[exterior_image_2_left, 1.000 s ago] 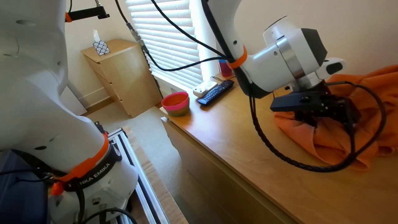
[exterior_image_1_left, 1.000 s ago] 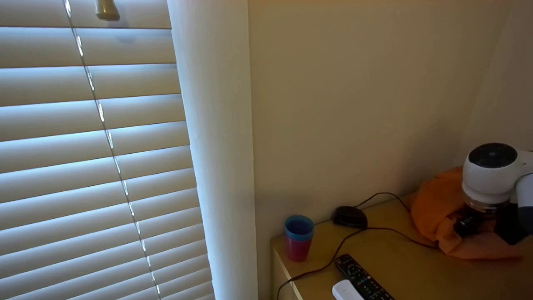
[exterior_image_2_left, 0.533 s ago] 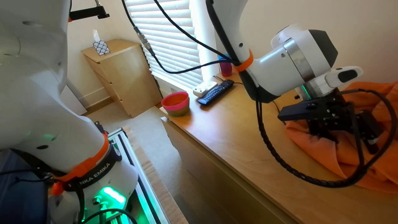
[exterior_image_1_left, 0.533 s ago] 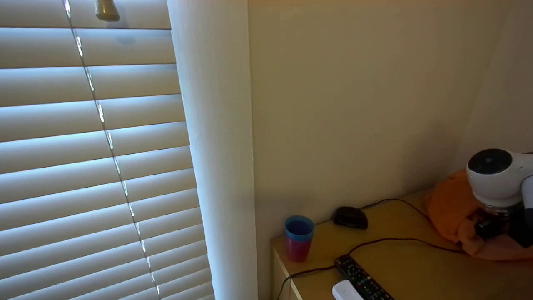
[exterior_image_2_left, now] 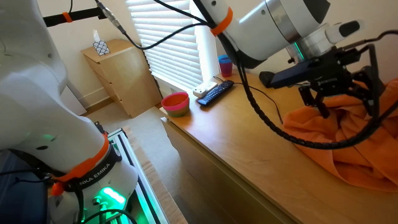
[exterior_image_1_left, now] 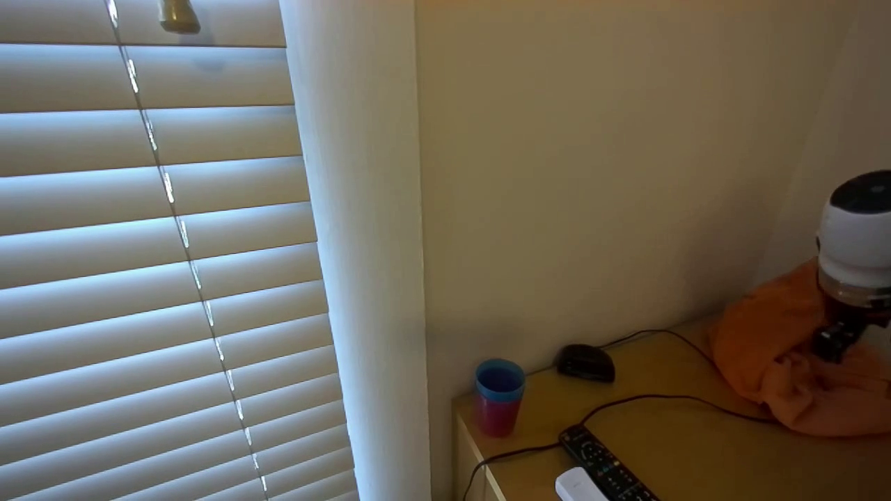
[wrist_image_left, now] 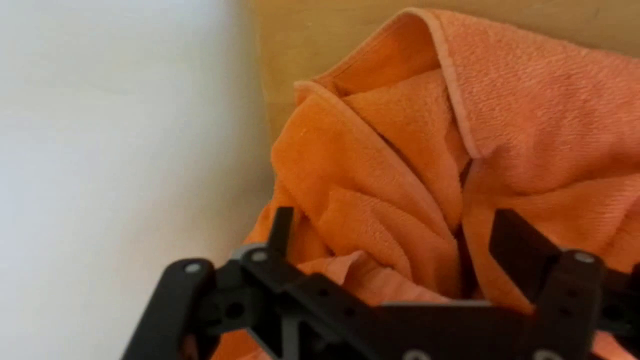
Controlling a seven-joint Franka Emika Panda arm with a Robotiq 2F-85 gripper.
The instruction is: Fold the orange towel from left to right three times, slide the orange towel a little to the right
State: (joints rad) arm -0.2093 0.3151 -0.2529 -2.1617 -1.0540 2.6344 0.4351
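Note:
The orange towel (exterior_image_2_left: pixel 367 158) lies in a rumpled, creased heap on the wooden top, cut off by the right edge in both exterior views. In the wrist view, folds of the towel (wrist_image_left: pixel 360 145) fill the middle and right, with a hemmed edge curling over at the top. My gripper (wrist_image_left: pixel 393 216) hangs just above the heap, its black fingers (wrist_image_left: pixel 282 230) wide apart and no cloth pinched between them. In an exterior view part of the gripper shows in front of the towel (exterior_image_1_left: pixel 759 341); the rest is out of frame.
A thin dark cable (exterior_image_1_left: pixel 668 397) runs over the top up to the towel. A blue and pink cup (exterior_image_1_left: pixel 499 400), a black device (exterior_image_1_left: pixel 586 363) and a remote (exterior_image_1_left: pixel 604 463) stand along the top. A pink bowl (exterior_image_2_left: pixel 176 104) sits by the front edge. Walls rise behind.
The towel has shifted a little to the right along with my gripper, and the cable has moved with it. Then the gripper has risen off the cloth, staying open.

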